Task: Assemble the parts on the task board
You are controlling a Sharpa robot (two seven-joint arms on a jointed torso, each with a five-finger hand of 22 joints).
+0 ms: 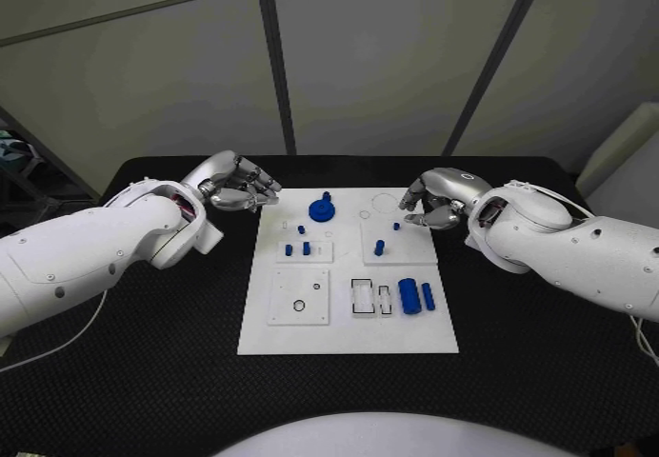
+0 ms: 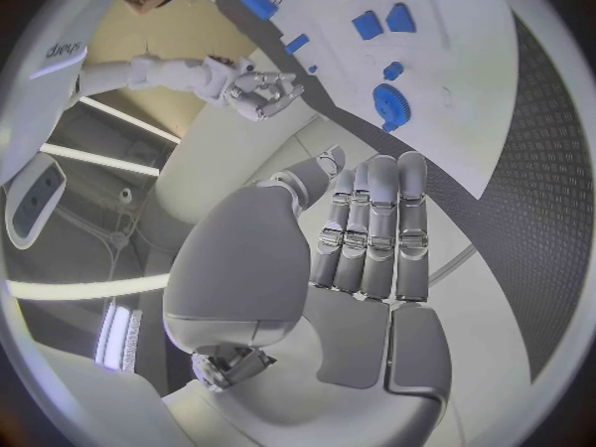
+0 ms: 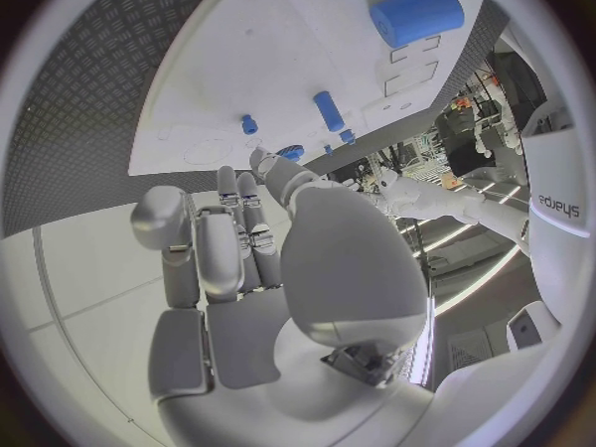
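In the head view the task board (image 1: 349,328) lies in the middle of the frame on the black table (image 1: 165,381), and nearest the lower edge of the picture its front row holds a white square block with a dark ring (image 1: 300,305) at lower left, a pale slotted holder (image 1: 364,297) beside it, then a thick blue cylinder (image 1: 408,294) and a thinner blue rod (image 1: 429,297) lying side by side at lower right. Farther up, several small blue pegs (image 1: 289,250) stand left of centre, another blue peg (image 1: 379,248) stands right of centre, and a blue gear (image 1: 323,208) sits near the board's upper edge. Beyond these, at the upper left of the frame, the left hand (image 1: 242,187) hovers just off the board's far left corner; the left wrist view shows its fingers (image 2: 372,228) straight and close together with nothing in them. At the upper right, the right hand (image 1: 437,202) hangs over the board's far right corner, fingers partly curled and apparently empty. Assembly looks barely begun, since the loose parts are ungrasped. The next move likely calls for one hand to descend on a part, perhaps the gear or a peg close by, and pinch it precisely.
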